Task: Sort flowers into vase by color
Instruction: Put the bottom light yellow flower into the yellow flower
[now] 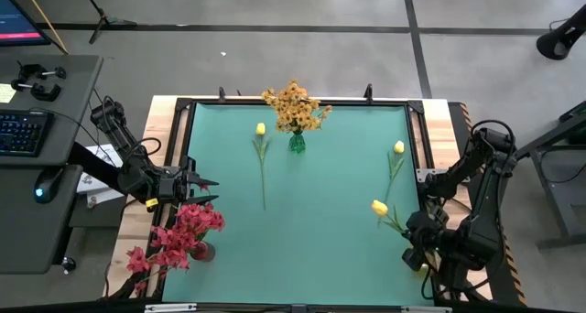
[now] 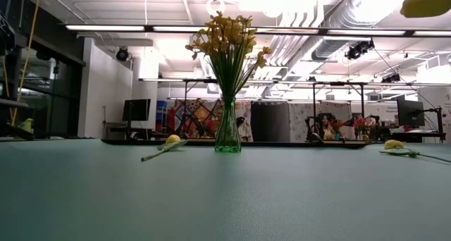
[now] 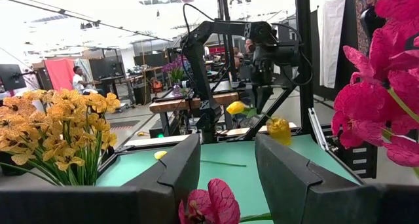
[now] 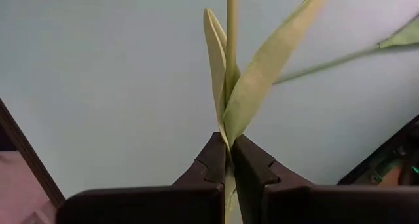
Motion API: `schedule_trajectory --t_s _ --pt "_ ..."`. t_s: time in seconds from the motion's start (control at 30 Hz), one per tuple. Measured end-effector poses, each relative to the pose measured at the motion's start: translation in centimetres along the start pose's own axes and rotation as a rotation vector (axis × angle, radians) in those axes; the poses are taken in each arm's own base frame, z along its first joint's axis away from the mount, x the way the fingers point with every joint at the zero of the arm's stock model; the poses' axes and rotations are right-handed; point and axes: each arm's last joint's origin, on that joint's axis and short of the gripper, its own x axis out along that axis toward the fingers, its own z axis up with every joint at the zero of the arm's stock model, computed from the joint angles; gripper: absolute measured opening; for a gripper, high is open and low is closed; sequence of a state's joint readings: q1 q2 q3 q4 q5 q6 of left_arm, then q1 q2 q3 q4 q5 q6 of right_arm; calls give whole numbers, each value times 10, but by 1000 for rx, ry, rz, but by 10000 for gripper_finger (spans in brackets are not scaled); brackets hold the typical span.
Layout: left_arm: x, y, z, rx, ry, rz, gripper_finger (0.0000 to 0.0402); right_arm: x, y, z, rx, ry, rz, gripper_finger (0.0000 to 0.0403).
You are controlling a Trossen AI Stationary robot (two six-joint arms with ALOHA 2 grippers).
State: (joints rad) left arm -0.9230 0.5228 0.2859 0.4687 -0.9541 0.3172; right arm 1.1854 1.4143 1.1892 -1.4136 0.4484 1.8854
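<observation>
An orange-yellow spray bunch (image 1: 295, 107) stands in a green glass vase (image 2: 227, 137) at the table's far middle. Red-pink blooms (image 1: 183, 232) stand in a vase near the left near corner. One yellow tulip (image 1: 260, 129) lies on the mat left of the green vase, another (image 1: 398, 148) lies toward the right edge. A third tulip's bud (image 1: 378, 207) is held up by my right gripper (image 1: 409, 229), which is shut on its stem. My left gripper (image 1: 209, 190) hovers open just beyond the red-pink blooms (image 3: 386, 86), fingers pointing toward the table's right. My right gripper pinches the tulip's thin green stem (image 4: 227, 145) between its two fingertips, where the pale leaves (image 4: 262, 80) branch off. The stem runs on straight ahead of the fingers, along them. The tulip is lifted clear of the table, with its bud (image 2: 426, 1) high in the low view.
A black frame (image 1: 183, 139) borders the green mat. Open mat lies across the middle and the near side. A desk with keyboard and mouse (image 1: 23, 130) stands off the table's left. The second tulip's stem (image 4: 340, 57) lies on the mat below my right gripper.
</observation>
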Motion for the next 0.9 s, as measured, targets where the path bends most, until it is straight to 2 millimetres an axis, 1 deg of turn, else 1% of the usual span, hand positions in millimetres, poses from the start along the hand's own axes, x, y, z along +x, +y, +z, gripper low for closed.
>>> schedule_trajectory --t_s 0.23,0.6,0.9 --pt "0 0 0 0 0 0 136 0 0 -1 2 19 -6 0" --pt "0 0 0 0 0 0 136 0 3 2 -4 -83 53 0" --pt "0 0 0 0 0 0 136 0 5 1 9 -77 70 1"
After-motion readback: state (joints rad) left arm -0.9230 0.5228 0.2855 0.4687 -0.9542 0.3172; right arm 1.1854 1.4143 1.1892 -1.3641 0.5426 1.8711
